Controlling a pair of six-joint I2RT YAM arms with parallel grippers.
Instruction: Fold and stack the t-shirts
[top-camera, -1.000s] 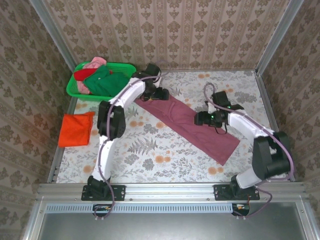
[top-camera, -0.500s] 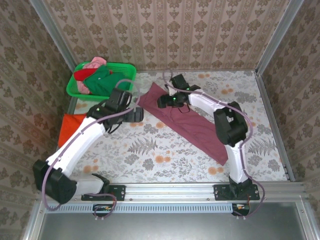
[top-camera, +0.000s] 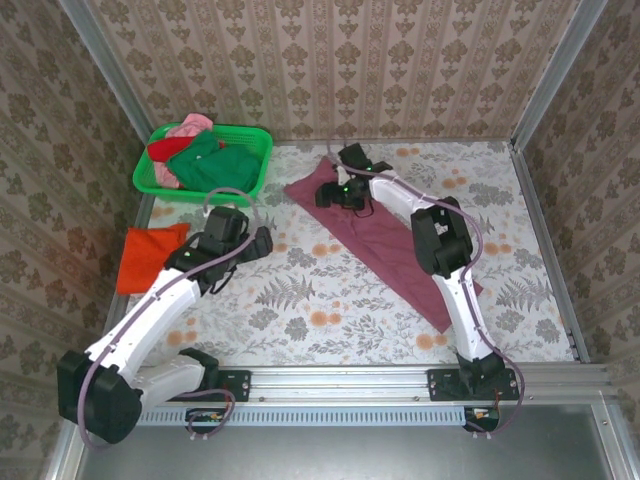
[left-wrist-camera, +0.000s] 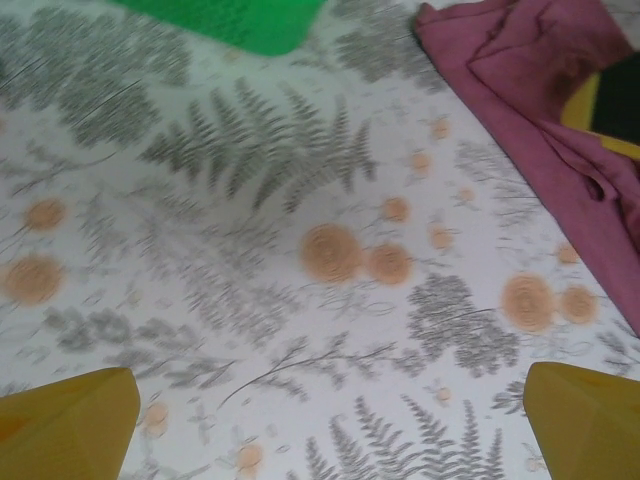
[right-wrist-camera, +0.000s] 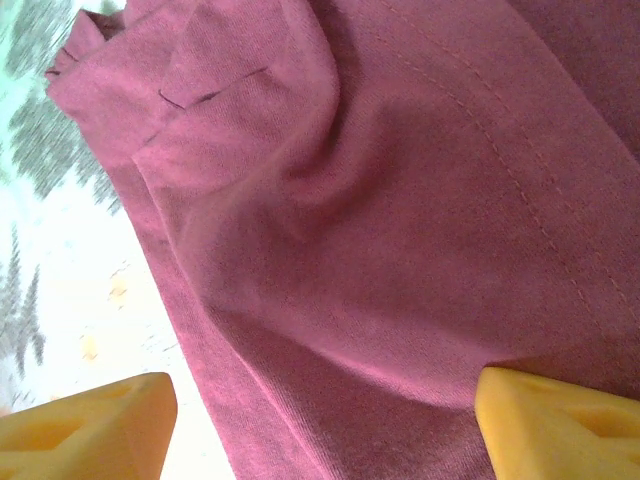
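At the far side of the table (top-camera: 330, 300), the right arm stretches out over the maroon t-shirt (top-camera: 400, 250).
The right gripper (right-wrist-camera: 320, 415), fingers apart, hovers above the shirt's rumpled far-left end. The shirt lies as a long diagonal strip. The left gripper (left-wrist-camera: 325, 420), likewise apart, hangs over the floral cloth beside it.

Beige damask-patterned walls (top-camera: 400, 60) enclose the worktop (top-camera: 330, 295) at 9, 12 and 3 o'clock. Its cover carries grey ferns and orange flowers. A metal rail (top-camera: 340, 380) runs along 6 o'clock.
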